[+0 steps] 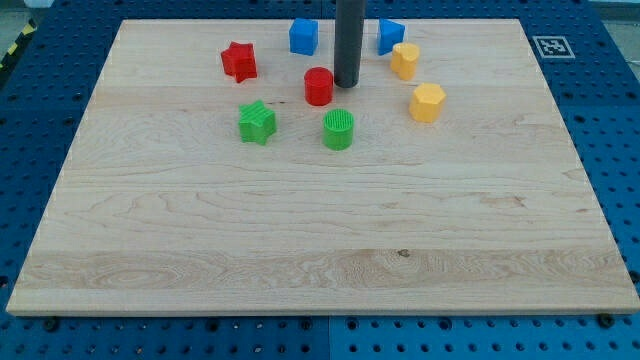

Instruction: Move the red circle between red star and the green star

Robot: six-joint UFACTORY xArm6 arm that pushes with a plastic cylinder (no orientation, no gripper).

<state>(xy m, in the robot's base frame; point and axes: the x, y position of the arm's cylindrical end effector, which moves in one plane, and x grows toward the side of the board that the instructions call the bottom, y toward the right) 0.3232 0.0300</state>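
Sitting on board (pixel 200 230): red star (pixel 239 61) | green star (pixel 257 122) below it | red circle (pixel 319 86) right of both, not between | my tip (pixel 347 84) just right of circle; contact unclear; bare rod, no jaws.

Tip (pixel 347 85) just right of circle (pixel 319 87)

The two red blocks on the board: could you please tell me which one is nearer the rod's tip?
The red circle, just to the view's left of my tip. The red star sits farther off toward the view's left.
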